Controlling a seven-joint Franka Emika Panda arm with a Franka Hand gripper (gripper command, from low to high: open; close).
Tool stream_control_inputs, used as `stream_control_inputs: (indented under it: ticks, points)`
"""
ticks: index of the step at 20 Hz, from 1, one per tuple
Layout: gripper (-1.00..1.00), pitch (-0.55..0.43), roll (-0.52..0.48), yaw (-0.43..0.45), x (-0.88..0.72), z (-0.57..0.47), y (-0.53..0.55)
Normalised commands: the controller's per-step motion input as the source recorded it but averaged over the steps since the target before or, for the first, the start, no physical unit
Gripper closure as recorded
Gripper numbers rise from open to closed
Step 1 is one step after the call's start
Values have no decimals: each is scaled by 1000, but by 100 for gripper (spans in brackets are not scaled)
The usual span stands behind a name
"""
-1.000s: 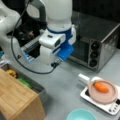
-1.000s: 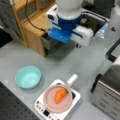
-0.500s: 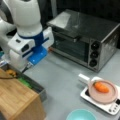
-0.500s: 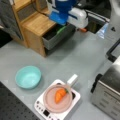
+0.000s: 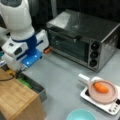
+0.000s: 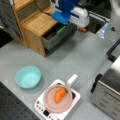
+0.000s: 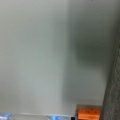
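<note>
The pincer (image 5: 15, 72) is hovering over the table beside the open drawer (image 6: 58, 35), where a green thing (image 6: 60, 29) is lying; its opening cannot be told; next calls for a careful descent.

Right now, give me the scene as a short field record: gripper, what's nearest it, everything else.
gripper: over the table beside the open drawer at a front view's left; fingers hidden
nearest: open drawer of the wooden cabinet, a green item inside
orange item: small object on the table by the toaster oven
pan: pink, on a white hob, holding a carrot
bowl: teal, nothing in it
surface: grey table
</note>
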Motion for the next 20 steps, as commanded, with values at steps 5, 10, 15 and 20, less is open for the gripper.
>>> stream_control_inputs:
  ticks: [5, 10, 15, 20]
  points:
    - [-100, -165, -19, 113, -87, -210, -113]
    - [-100, -132, 4, 109, -94, -135, -198]
    - [-100, -108, -2, 93, -125, -92, -203]
    - [-100, -107, -21, 87, -152, -101, -171]
